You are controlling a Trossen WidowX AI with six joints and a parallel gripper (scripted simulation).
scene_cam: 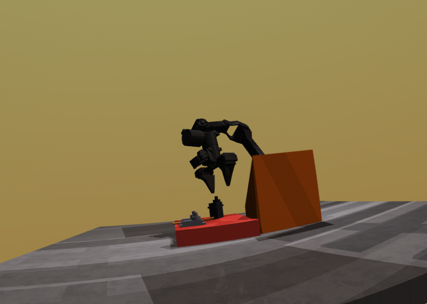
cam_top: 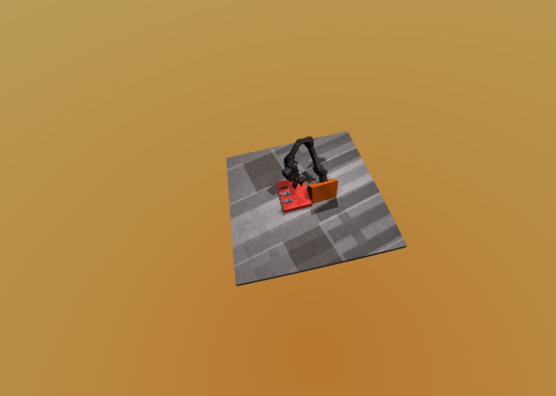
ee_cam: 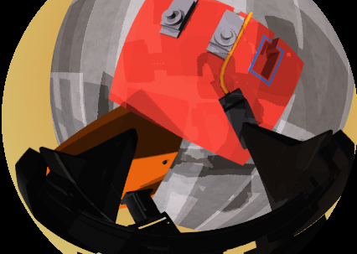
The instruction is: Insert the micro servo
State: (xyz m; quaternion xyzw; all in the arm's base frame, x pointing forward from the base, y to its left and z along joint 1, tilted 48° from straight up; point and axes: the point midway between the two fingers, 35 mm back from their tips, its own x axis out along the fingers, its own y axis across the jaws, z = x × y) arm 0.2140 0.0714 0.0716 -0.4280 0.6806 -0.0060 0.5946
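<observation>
Micro servo (scene_cam: 215, 208) upright at deck (scene_cam: 220, 230) edge, empty spread pincer (scene_cam: 219, 186) above.

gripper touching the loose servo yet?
Apart. The exterior view shows background between the open gripper fingertips and the top of the loose black servo standing on the red deck.

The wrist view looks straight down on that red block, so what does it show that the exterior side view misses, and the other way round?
Only the wrist view shows the blue-outlined empty pocket on the red deck and the orange cable curving from the loose black servo.

Only the exterior view shows the arm and how the open pincer hangs above the servo, apart from it.

Both show the deck, the servo standing on it outside the pocket, a grey seated servo, and the orange block.
</observation>
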